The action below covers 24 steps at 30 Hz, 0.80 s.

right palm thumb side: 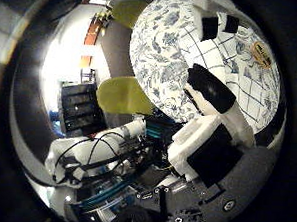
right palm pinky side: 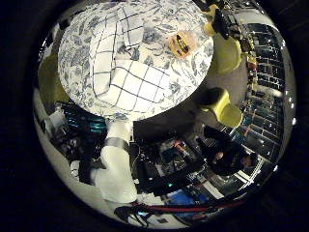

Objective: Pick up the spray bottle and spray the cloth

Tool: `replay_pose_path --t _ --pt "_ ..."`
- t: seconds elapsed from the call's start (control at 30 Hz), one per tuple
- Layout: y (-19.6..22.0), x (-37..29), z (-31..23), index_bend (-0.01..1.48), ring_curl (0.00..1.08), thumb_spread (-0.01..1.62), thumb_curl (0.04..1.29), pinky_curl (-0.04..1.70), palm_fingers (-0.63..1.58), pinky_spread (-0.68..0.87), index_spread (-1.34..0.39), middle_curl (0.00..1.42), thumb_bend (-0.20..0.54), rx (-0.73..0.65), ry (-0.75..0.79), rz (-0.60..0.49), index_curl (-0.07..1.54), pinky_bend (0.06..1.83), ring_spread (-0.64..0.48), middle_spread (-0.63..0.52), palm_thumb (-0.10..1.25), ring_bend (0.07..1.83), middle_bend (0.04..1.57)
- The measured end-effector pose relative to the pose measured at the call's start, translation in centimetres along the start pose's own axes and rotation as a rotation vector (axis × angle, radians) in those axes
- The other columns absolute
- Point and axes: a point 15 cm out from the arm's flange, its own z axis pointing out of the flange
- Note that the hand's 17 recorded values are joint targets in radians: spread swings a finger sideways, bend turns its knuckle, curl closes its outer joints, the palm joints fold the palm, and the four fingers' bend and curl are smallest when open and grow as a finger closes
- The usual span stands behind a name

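— Where's the hand (right palm thumb side: 208,119) right now?

— Up above the table, palm facing down. The white and black fingers (right palm thumb side: 209,91) reach out fairly straight and relaxed, wrapped round nothing. So it's open, and empty.

— And right under it?

— A round table (right palm pinky side: 77,63) covered in a blue floral print. Take the tabletop as a clock face seen from above, with six at the edge nearest the white robot arm (right palm pinky side: 116,169). The cloth (right palm pinky side: 130,82), white with dark checks, lies rumpled from the middle down towards six, with a strip of it running up towards twelve.

— The spray bottle?

— The spray bottle (right palm pinky side: 181,44) stands on the table at about two o'clock, out near the rim. It's small and yellowish with a dark band, seen from the top. It's close beside the cloth, but I can't tell whether it touches the edge. It's well clear of the fingers.

— Anything round the table?

— Yellow-green chairs. One chair (right palm pinky side: 227,53) sits at about three o'clock, a second chair (right palm pinky side: 224,108) at about four, drawn back from the rim, and a third chair (right palm pinky side: 48,79) at roughly eight.

— Beyond that?

— A dark shelving unit (right palm thumb side: 78,107) stands further off against the bright end of the room.
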Motion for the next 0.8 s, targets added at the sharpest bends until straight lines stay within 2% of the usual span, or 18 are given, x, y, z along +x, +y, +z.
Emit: replay_pose_path --t 0.17,0.23,0.3,0.43,0.6,0.8 --pt "0.4 3.0 -2.7 0.35 0.30 1.29 0.29 0.20 0.47 0.13 -0.42 0.46 -0.021 0.118 -0.050 0.057 0.49 0.66 -0.08 -0.20 0.81 0.75 0.58" --pt "0.3 4.2 -3.7 0.31 0.30 1.28 0.27 0.18 0.51 0.12 -0.42 0.47 -0.037 0.185 -0.106 0.087 0.48 0.67 -0.08 -0.21 0.71 0.76 0.61" --pt "0.1 5.2 -4.7 0.26 0.31 1.27 0.25 0.16 0.55 0.11 -0.41 0.48 -0.033 0.270 -0.171 0.109 0.47 0.69 -0.10 -0.22 0.61 0.80 0.65" --pt "-0.2 8.4 -7.6 0.20 0.32 1.23 0.24 0.14 0.56 0.09 -0.39 0.49 -0.025 0.505 -0.282 0.170 0.46 0.75 -0.12 -0.22 0.53 0.84 0.67" --pt "0.7 13.5 -8.2 0.19 0.33 1.18 0.26 0.11 0.55 0.06 -0.37 0.50 -0.014 0.757 -0.395 0.284 0.46 0.82 -0.13 -0.21 0.54 0.88 0.68" --pt "2.4 19.7 -6.7 0.21 0.35 1.15 0.29 0.04 0.61 0.03 -0.35 0.54 -0.014 0.913 -0.489 0.391 0.48 0.84 -0.19 -0.22 0.62 0.93 0.75"
